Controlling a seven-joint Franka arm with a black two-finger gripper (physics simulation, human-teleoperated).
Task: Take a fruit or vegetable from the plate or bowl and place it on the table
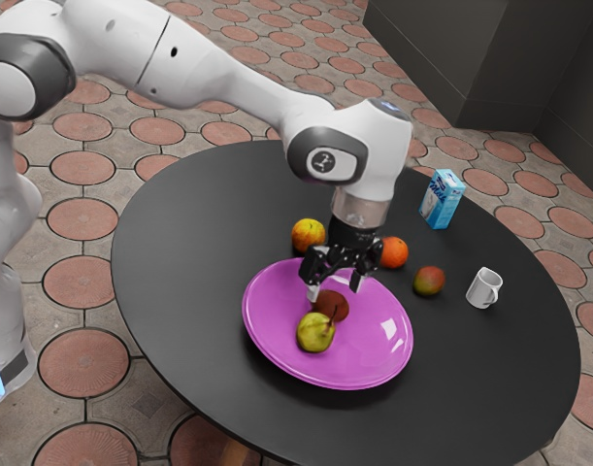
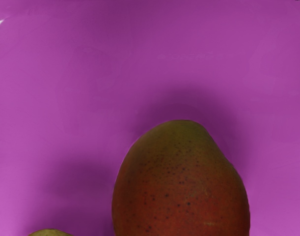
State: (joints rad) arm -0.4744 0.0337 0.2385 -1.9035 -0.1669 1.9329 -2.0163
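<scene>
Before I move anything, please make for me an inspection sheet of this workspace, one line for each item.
Surface: round black table, no spill seen.
Job's things: purple plate on the table, holding a red-green mango and a green pear.
Clutter: on the table, outside the plate, a yellow-red fruit, an orange, a second mango, a white mug and an upright milk carton.
Grippers: one claw, open, low over the plate at the first mango.
Cables: nothing seen.
Surroundings: floor of reddish and grey stones; dark wall or cabinet beyond the table.
</scene>
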